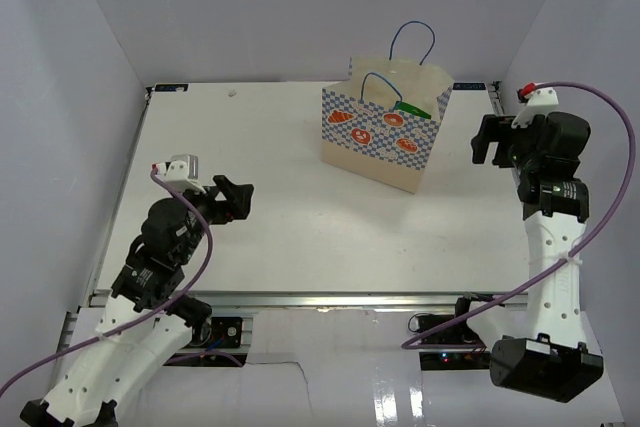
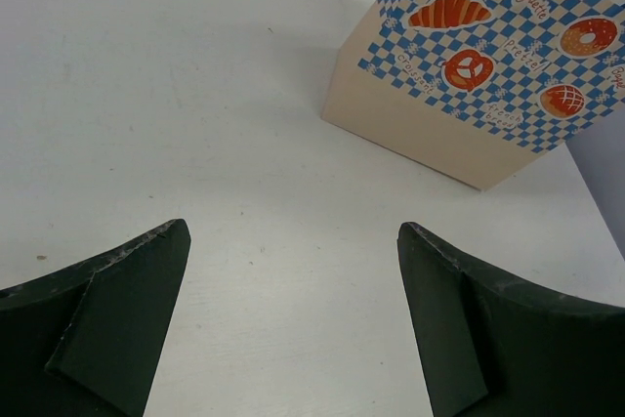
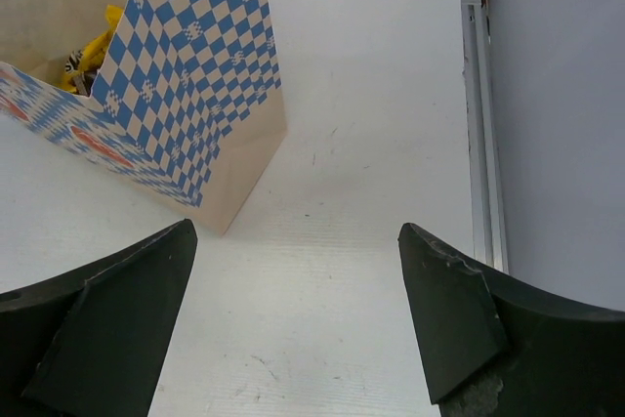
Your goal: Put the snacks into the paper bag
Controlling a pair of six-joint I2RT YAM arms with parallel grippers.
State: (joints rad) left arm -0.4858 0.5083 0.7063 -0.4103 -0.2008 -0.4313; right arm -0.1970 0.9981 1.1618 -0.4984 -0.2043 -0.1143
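The tan paper bag with a blue-white checkered band stands upright at the back middle of the table. It also shows in the left wrist view and the right wrist view. A green packet pokes up at its mouth. Yellow packets lie inside it in the right wrist view. My left gripper is open and empty, high at the left, well short of the bag. My right gripper is open and empty, just right of the bag.
The bag's blue cord handles stand above its rim. A metal rail runs along the table's right edge. White walls close the left, back and right sides.
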